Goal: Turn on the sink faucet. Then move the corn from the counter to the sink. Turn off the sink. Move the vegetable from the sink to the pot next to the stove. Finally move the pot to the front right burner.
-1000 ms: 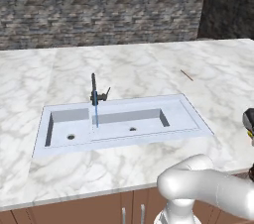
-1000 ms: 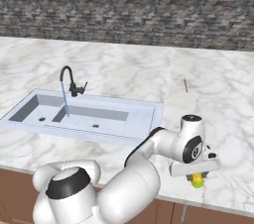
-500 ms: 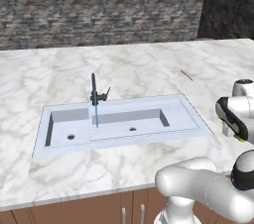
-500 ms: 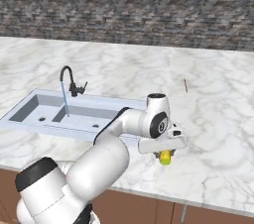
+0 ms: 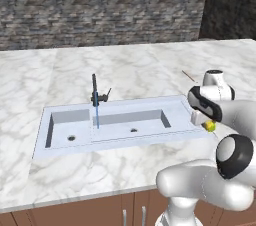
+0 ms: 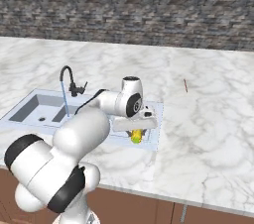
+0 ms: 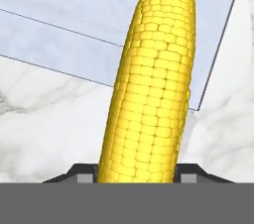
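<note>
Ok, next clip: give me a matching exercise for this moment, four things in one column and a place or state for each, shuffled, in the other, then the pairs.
Things:
1. corn
2. sink faucet
3. gripper
4. sink

Places or states:
A. running, a thin blue stream falling into the basin
B. shut on the cob, over the sink's right rim
C. yellow, held between the jaws
D. pale blue-grey double basin set into the counter

Pairs: 1-C, 2-A, 3-B, 4-D
</note>
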Available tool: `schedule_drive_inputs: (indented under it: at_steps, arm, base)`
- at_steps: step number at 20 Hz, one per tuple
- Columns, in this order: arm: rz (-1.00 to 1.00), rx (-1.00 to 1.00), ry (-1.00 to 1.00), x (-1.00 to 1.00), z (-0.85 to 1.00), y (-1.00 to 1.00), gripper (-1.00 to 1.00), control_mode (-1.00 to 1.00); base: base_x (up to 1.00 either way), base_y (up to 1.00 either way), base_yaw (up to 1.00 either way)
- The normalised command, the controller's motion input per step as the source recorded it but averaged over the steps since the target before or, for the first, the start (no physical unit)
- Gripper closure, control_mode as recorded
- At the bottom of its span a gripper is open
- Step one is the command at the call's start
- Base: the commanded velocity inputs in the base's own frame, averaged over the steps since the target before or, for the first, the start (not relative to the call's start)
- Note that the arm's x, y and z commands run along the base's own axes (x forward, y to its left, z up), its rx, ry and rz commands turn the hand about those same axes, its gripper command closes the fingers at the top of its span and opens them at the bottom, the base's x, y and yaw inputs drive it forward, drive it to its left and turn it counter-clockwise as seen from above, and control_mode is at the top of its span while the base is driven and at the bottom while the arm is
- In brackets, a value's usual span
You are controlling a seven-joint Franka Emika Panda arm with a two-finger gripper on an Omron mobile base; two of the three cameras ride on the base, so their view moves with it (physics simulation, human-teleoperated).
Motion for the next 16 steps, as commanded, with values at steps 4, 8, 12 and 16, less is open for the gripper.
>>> schedule_drive_inputs:
  at_steps: [4,8,12,16]
  arm:
    - [0.0,0.14,0.0,0.92,0.01,0.8,1.0,-1.0]
    - [0.0,0.13,0.0,0.87,0.0,0.78,1.0,-1.0]
    - [0.0,0.11,0.0,0.83,0.0,0.79,1.0,-1.0]
    - [0.0,0.07,0.0,0.72,-0.13,0.72,1.0,-1.0]
  base:
    - [0.0,0.0,0.0]
    - [0.0,0.0,0.0]
    - [0.0,0.0,0.0]
    - [0.0,0.0,0.0]
